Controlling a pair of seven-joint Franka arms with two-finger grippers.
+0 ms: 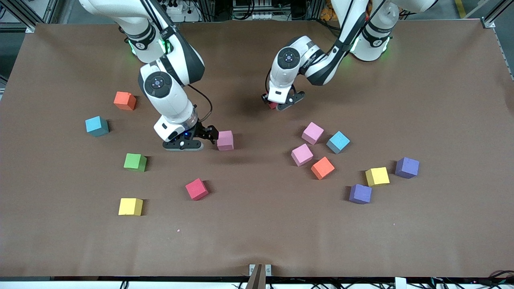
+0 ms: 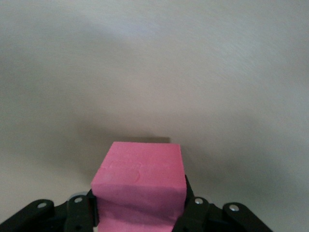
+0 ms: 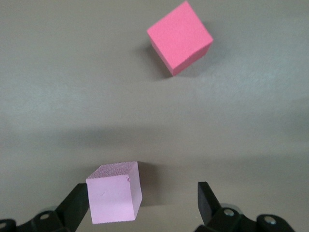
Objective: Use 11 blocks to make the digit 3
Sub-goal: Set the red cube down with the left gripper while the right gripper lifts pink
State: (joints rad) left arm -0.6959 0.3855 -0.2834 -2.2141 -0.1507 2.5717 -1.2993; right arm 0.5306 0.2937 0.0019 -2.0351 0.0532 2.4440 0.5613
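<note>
Fourteen small matte foam cubes counted on the brown table (image 1: pixel 257 241), all loose and scattered, none joined into a figure.

Left gripper (image 1: pixel 282 103): low over the middle of the table, toward the robots' bases. Clamped on a red foam cube (image 2: pixel 140 174), fingers (image 2: pixel 194 209) pressed against two opposite sides. Only a sliver of red visible under it from the front camera. Cannot tell whether lifted or resting on the table.

Right gripper (image 3: pixel 145 200): well above the table, jaws spread wide. Pale pink foam cube (image 1: pixel 225 140) on the table well below the open fingers. Not gripped.

Second red foam cube (image 1: pixel 196 189): alone, nearer the front camera than the right gripper.

Toward the right arm's end:
- orange foam cube (image 1: pixel 125 100)
- light blue foam cube (image 1: pixel 96 126)
- green foam cube (image 1: pixel 135 161)
- yellow foam cube (image 1: pixel 130 206), nearest the front camera of these four

Toward the left arm's end, a looser cluster:
- second pink cube (image 1: pixel 312 133) just beside a second light blue cube (image 1: pixel 337 142)
- third pink cube (image 1: pixel 302 154) just beside a second orange cube (image 1: pixel 322 167)
- second yellow cube (image 1: pixel 377 176) between a purple foam cube (image 1: pixel 406 167) and a second purple cube (image 1: pixel 360 194)
</note>
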